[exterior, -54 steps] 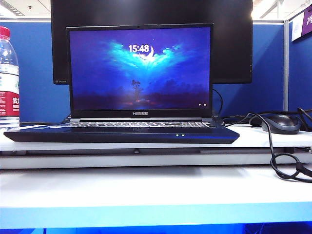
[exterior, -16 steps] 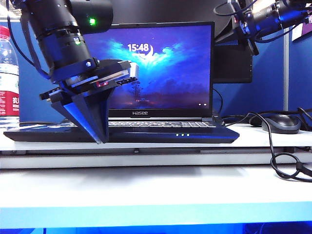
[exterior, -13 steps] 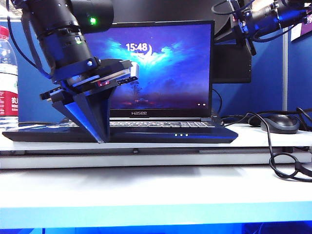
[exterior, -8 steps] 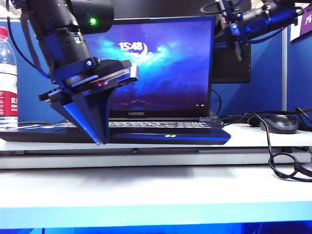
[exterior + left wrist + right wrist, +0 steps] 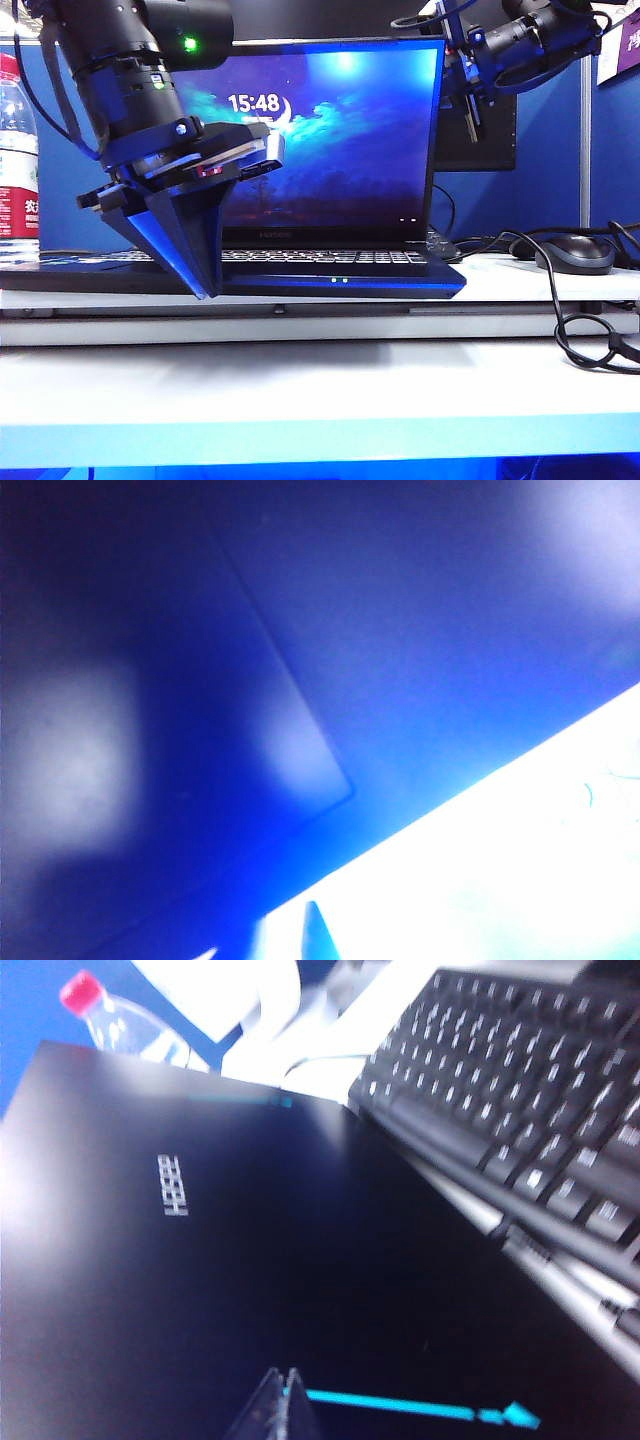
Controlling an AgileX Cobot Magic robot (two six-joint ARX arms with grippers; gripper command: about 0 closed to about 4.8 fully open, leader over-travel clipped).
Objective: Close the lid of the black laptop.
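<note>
The black laptop (image 5: 300, 275) sits on the white table (image 5: 320, 390) at the centre of the exterior view, its lid (image 5: 330, 140) up and leaning toward the camera, screen lit. The closing looks only just begun; most of the swing down to the keyboard (image 5: 320, 256) is left. The right gripper (image 5: 468, 100), at two o'clock from the screen's middle, is clenched with nothing between its fingers, its tips against the lid's back (image 5: 200, 1260) near the top corner. The left gripper (image 5: 200, 270), at eight o'clock, stands slightly open over the laptop's front left edge, holding nothing. A bottle (image 5: 18, 160) stands at nine o'clock, a mouse (image 5: 575, 253) at three.
</note>
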